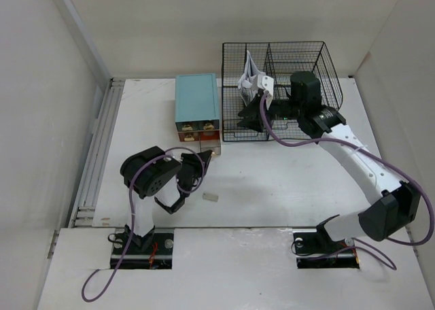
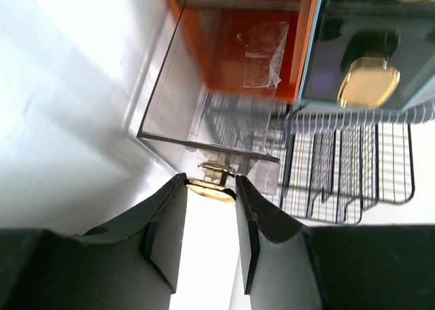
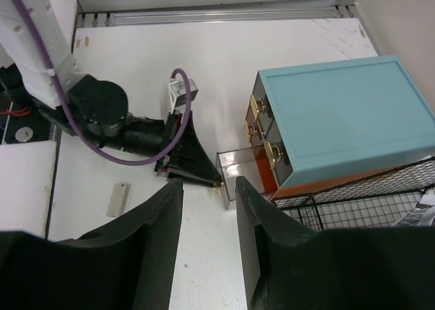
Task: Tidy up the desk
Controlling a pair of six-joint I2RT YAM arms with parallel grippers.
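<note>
Left wrist: left claw (image 2: 209, 196) pinches gold knob (image 2: 211, 188) (clear drawer (image 2: 178, 102) seemingly open).

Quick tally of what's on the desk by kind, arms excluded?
Drawer box: 1
Wire rack: 1
Small pale block: 1
White folded item in the rack: 1
Total: 4

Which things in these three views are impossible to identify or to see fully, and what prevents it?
- Small flat piece on the desk: top view, too small to identify.
- White bundle in the wire rack: top view, partly behind the right arm; right wrist view, cut by the edge.
- Clear drawer, its contents: left wrist view, glare and reflections.
</note>
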